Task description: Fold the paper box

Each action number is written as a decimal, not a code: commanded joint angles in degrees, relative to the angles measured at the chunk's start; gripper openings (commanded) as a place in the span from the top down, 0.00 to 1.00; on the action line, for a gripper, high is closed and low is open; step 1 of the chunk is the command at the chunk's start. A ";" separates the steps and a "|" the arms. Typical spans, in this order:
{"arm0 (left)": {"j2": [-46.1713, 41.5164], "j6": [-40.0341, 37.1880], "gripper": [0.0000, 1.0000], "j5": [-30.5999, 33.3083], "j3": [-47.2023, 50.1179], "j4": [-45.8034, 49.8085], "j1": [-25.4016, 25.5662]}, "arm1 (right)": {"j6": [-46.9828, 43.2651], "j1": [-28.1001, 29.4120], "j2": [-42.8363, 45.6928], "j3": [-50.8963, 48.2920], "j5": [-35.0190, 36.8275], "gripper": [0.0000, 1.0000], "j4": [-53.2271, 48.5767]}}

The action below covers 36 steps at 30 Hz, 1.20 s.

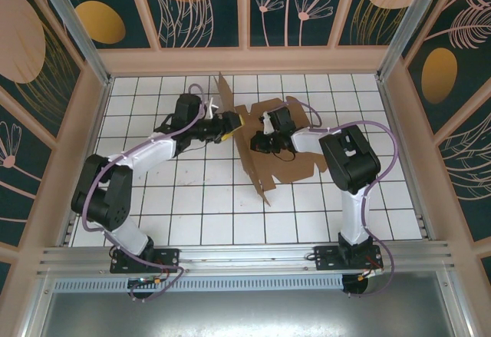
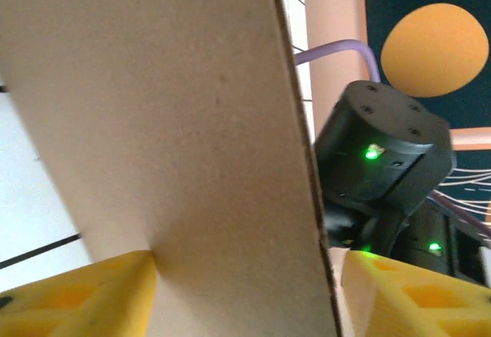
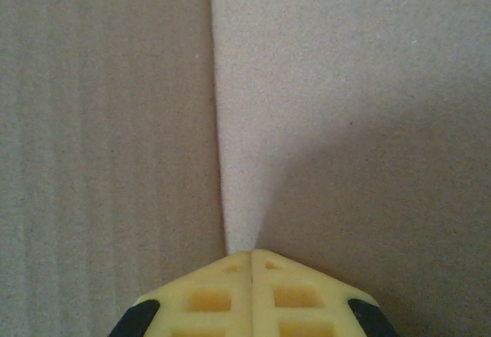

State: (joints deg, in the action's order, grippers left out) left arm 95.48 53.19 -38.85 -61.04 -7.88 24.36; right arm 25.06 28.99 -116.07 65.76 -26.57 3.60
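step: box (image 1: 285,170) flap (image 2: 176,122) fold | left gripper (image 2: 247,264) stood apart round flap — right gripper (image 3: 252,254) together, pressed at crease (image 3: 222,160) | next likely needed: clamp flap, swing upright

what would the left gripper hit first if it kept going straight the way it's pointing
The paper box: one panel stands between the fingers of the open left gripper, so going on would likely push it deeper onto that cardboard. The black joint of the right arm lies beyond, at an unclear distance.
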 commanded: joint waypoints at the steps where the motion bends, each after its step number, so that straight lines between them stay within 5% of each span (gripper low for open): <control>1: 2.40 -0.37 0.26 -1.55 -5.15 -2.68 0.79 | 3.27 0.45 -1.54 -3.86 -4.18 0.98 -4.26; 16: 14.06 -1.34 0.12 -3.72 -15.62 -1.74 3.33 | 20.83 0.27 1.46 -12.80 -11.25 0.93 17.98; 24: 14.05 -14.60 0.11 2.92 -24.66 17.53 3.33 | 25.22 -1.90 2.43 -14.27 -8.76 0.90 23.19; 31: 11.62 -23.87 0.18 12.40 -28.30 27.58 3.32 | 21.42 -2.16 2.07 -12.03 -4.90 0.90 17.50; 36: 12.33 -27.07 0.44 16.36 -28.99 31.06 3.50 | 21.02 -2.26 1.24 -11.93 -4.20 0.92 17.37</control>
State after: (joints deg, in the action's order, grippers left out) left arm 108.97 31.11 -27.00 -88.20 17.15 27.31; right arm 47.92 27.46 -114.24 53.49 -34.54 24.14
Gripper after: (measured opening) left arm 0.590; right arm 0.087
